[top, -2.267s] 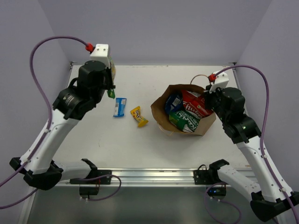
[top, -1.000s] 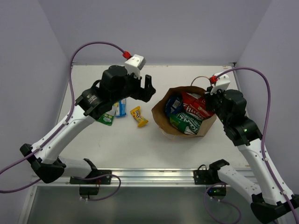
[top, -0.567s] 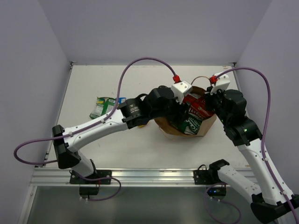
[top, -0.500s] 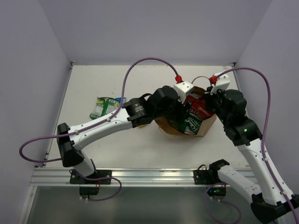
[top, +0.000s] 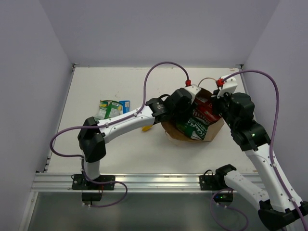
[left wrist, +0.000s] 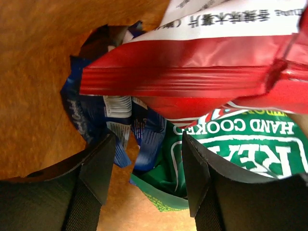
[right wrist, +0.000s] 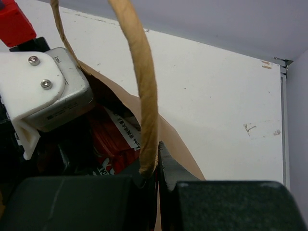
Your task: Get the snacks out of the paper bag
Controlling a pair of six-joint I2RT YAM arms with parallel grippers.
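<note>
The brown paper bag (top: 169,131) stands at the table's right with its mouth open upward. My left gripper (top: 185,109) reaches down inside it. In the left wrist view my left gripper (left wrist: 147,178) is open. Between its fingers (left wrist: 98,163) lie a blue packet (left wrist: 147,139) and a corner of the green bag (left wrist: 240,144). The red chip bag (left wrist: 192,72) lies above them. My right gripper (right wrist: 158,163) is shut on the bag's rim at the foot of its twisted handle (right wrist: 144,96). A green-white packet (top: 108,109), a blue one (top: 124,103) and a yellow one (top: 146,128) lie on the table.
The left arm stretches across the table's middle, partly covering the yellow packet. The three loose packets sit left of the bag. The back wall runs close behind the bag, and the right wall stands near the right arm (top: 245,125).
The left arm dropped the green-white packet at the left, swung right and pushed into the bag, its jaws narrowing somewhat. The right gripper has kept its hold on the bag.
</note>
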